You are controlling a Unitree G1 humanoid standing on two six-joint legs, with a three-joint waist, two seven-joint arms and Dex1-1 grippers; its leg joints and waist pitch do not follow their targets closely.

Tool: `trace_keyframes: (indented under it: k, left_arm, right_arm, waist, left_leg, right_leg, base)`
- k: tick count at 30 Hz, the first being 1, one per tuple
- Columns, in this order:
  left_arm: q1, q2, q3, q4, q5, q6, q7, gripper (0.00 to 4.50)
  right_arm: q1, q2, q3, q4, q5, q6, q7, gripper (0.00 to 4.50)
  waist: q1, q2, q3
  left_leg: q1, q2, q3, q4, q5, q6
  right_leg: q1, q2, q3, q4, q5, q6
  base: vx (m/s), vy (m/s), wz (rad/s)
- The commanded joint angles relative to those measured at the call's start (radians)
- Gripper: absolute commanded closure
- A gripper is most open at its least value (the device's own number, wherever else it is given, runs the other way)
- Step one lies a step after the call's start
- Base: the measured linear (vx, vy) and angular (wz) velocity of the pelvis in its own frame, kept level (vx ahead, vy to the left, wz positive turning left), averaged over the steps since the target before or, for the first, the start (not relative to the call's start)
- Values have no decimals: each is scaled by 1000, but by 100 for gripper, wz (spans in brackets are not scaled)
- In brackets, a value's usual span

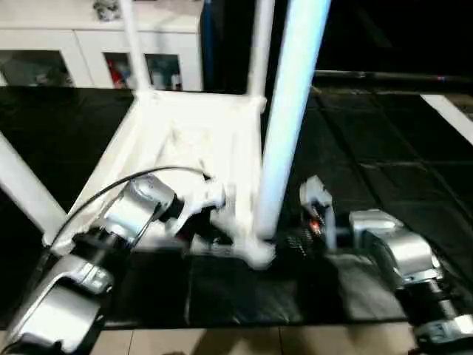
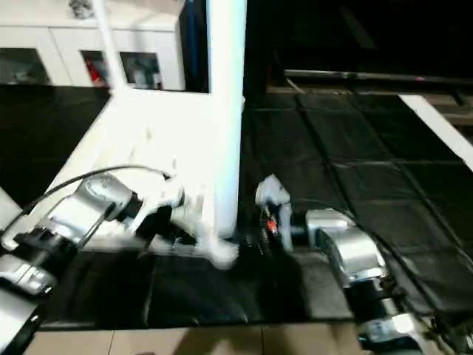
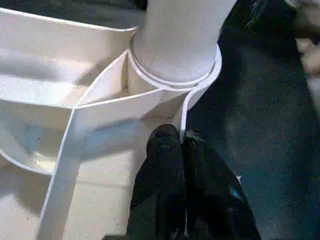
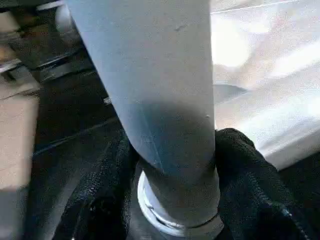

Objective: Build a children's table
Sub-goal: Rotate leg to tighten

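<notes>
White plastic rectangular tabletop lies ribbed underside up. White tubular leg stands in its near corner socket, clamped between right gripper fingers. Left gripper pinched closed beside that socket.

The white plastic tabletop lies upside down on the black-covered table, ribbed underside up. A white tubular leg stands upright in its near right corner socket; three other legs rise from the remaining corners
</notes>
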State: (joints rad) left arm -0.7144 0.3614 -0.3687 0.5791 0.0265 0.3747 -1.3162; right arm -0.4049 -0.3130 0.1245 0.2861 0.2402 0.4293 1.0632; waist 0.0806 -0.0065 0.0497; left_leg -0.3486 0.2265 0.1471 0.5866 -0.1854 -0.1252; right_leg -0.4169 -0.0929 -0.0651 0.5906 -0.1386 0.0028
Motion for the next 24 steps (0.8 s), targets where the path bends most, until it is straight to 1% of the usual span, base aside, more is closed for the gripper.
trace_keyframes:
  k: [1, 2, 3, 4, 5, 6, 7, 8, 9, 10, 11, 12, 13, 14, 15, 16, 17, 18, 19, 20, 21, 22, 23, 24]
  left_arm:
    - [-38, -141, 32, 8, -61, 49, 124, 450]
    - [-38, -141, 32, 8, -61, 49, 124, 450]
    - [-46, -176, 50, 23, -67, 64, 176, 450]
    - [-54, -216, 68, 45, -72, 71, 235, 450]
    - [-62, -251, 88, 70, -76, 67, 300, 450]
    - [-62, -251, 88, 70, -76, 67, 300, 450]
    - [-72, -294, 118, 103, -78, 61, 380, 450]
    - [-72, -295, 119, 103, -78, 61, 381, 450]
    - [-78, -312, 134, 117, -75, 57, 417, 450]
    - [-82, -322, 144, 124, -72, 56, 438, 450]
    - [-85, -330, 153, 128, -67, 56, 454, 450]
    - [-86, -331, 156, 128, -60, 54, 458, 450]
    - [-86, -322, 149, 122, -48, 50, 450, 450]
    - [-86, -322, 149, 122, -47, 50, 450, 450]
    - [-84, -314, 142, 118, -42, 46, 439, 450]
    - [-82, -306, 137, 113, -38, 45, 426, 450]
    - [-78, -292, 126, 106, -32, 40, 403, 450]
    - [-77, -289, 124, 104, -31, 40, 399, 450]
    - [-70, -265, 109, 94, -23, 26, 358, 450]
    - [-69, -264, 108, 93, -23, 26, 357, 450]
    - [-66, -255, 103, 89, -21, 20, 340, 450]
    - [-58, -233, 95, 81, -19, -1, 295, 450]
    - [-58, -233, 95, 81, -19, -1, 295, 450]
    - [-54, -218, 89, 77, -20, -11, 261, 450]
  right_arm:
    - [-2, 102, 26, 26, -36, 28, -182, 249]
    - [-2, 102, 26, 26, -36, 28, -182, 252]
    - [-3, 133, 21, 34, -50, 37, -245, 253]
    - [-14, 174, 9, 53, -65, 43, -329, 254]
    - [-30, 212, -10, 76, -77, 49, -415, 254]
    - [-30, 212, -10, 76, -77, 49, -415, 254]
    - [-57, 264, -38, 109, -97, 56, -529, 254]
    - [-57, 264, -39, 109, -97, 56, -530, 254]
    - [-69, 287, -48, 120, -101, 49, -566, 254]
    - [-76, 300, -53, 124, -104, 42, -585, 254]
    - [-81, 308, -52, 127, -109, 29, -591, 254]
    - [-81, 309, -48, 125, -111, 20, -582, 254]
    - [-75, 306, -47, 115, -107, 16, -565, 202]
    - [-75, 306, -47, 115, -107, 16, -565, 189]
    - [-71, 302, -49, 106, -100, 17, -552, 189]
    - [-67, 297, -50, 99, -97, 18, -541, 180]
    - [-60, 282, -47, 89, -93, 18, -518, 168]
    - [-59, 279, -47, 87, -92, 18, -514, 153]
    - [-48, 243, -32, 73, -96, 16, -471, 145]
    - [-47, 242, -32, 73, -96, 16, -470, 141]
    - [-42, 224, -24, 68, -99, 16, -450, 134]
    - [-34, 179, -19, 66, -101, 8, -402, 109]
    - [-34, 179, -19, 66, -101, 8, -402, 100]
    - [-32, 154, -24, 60, -91, 13, -367, 100]
  waist:
    - [-5, 6, -59]
    - [-12, -1, -60]
    - [-15, -3, -62]
    - [-30, -1, -59]
    - [-30, -1, -59]
    - [-39, -2, -60]
    - [-48, 2, -60]
    - [-51, 3, -61]
    - [-52, 3, -63]
    - [-55, 3, -61]
    - [-55, 0, -61]
    - [-54, 1, -63]
    - [-53, 1, -63]
    - [-53, -1, -63]
    - [-52, 1, -63]
    - [-51, -1, -65]
    - [-49, 0, -66]
    - [-46, 0, -67]
    - [-44, 0, -67]
    - [-40, -1, -69]
    - [-40, -2, -69]
    - [-34, 0, -73]
    - [-34, -1, -73]
    - [-32, -1, -73]
  left_leg:
    - [-10, -23, 24, -73, -266, -1]
    - [-9, -26, 22, -72, -282, -4]
    - [-10, -28, 19, -72, -288, -2]
    - [-13, -32, 19, -69, -296, 2]
    - [-13, -32, 19, -69, -296, 2]
    - [-13, -34, 18, -68, -304, 4]
    - [-14, -37, 16, -68, -317, 13]
    - [-15, -37, 16, -68, -317, 15]
    - [-15, -36, 14, -69, -316, 16]
    - [-14, -35, 13, -72, -328, 20]
    - [-12, -35, 14, -71, -334, 24]
    - [-9, -34, 15, -72, -335, 33]
    - [-9, -32, 15, -74, -331, 37]
    - [-13, -29, 15, -77, -323, 43]
    - [-13, -28, 14, -78, -321, 43]
    - [-12, -26, 17, -78, -307, 46]
    - [-12, -25, 18, -78, -297, 47]
    - [-12, -23, 19, -78, -278, 49]
    - [-13, -23, 20, -78, -268, 50]
    - [-11, -21, 22, -76, -255, 55]
    - [-11, -21, 24, -75, -247, 57]
    - [-9, -21, 26, -72, -210, 62]
    - [-9, -21, 27, -71, -198, 66]
    - [-9, -20, 28, -71, -186, 69]
  right_leg:
    - [56, -24, 17, -84, -507, -126]
    - [55, -24, 10, -93, -546, -109]
    - [58, -24, 8, -93, -560, -100]
    - [53, -22, 3, -101, -588, -84]
    - [53, -22, 3, -101, -588, -84]
    - [52, -20, -2, -105, -606, -75]
    - [52, -19, -8, -114, -625, -60]
    - [52, -20, -9, -116, -622, -60]
    - [55, -20, -11, -116, -614, -60]
    - [52, -18, -13, -118, -598, -62]
    - [50, -18, -12, -120, -595, -63]
    - [49, -19, -9, -117, -576, -73]
    - [50, -18, -7, -115, -560, -78]
    - [53, -18, -3, -109, -526, -91]
    - [53, -19, -1, -107, -511, -99]
    - [54, -19, 4, -101, -465, -121]
    - [55, -20, 6, -98, -447, -130]
    - [56, -21, 10, -92, -407, -146]
    - [57, -21, 12, -90, -387, -155]
    - [58, -20, 15, -85, -350, -170]
    - [57, -21, 17, -83, -330, -180]
    - [62, -22, 18, -76, -274, -205]
    - [64, -21, 19, -74, -255, -212]
    - [63, -23, 21, -72, -237, -221]
  base:
    - [0, 0, 0]
    - [0, 0, 0]
    - [0, 0, 0]
    - [0, 0, 0]
    - [0, 0, 0]
    - [0, 0, 0]
    - [0, 0, 0]
    - [0, 0, 0]
    - [0, 0, 0]
    - [0, 0, 0]
    - [0, 0, 0]
    - [0, 0, 0]
    - [0, 0, 0]
    - [0, 0, 0]
    - [0, 0, 0]
    - [0, 0, 0]
    - [0, 0, 0]
    - [0, 0, 0]
    - [0, 0, 0]
    - [0, 0, 0]
    - [0, 0, 0]
    - [0, 0, 0]
    - [0, 0, 0]
    - [0, 0, 0]
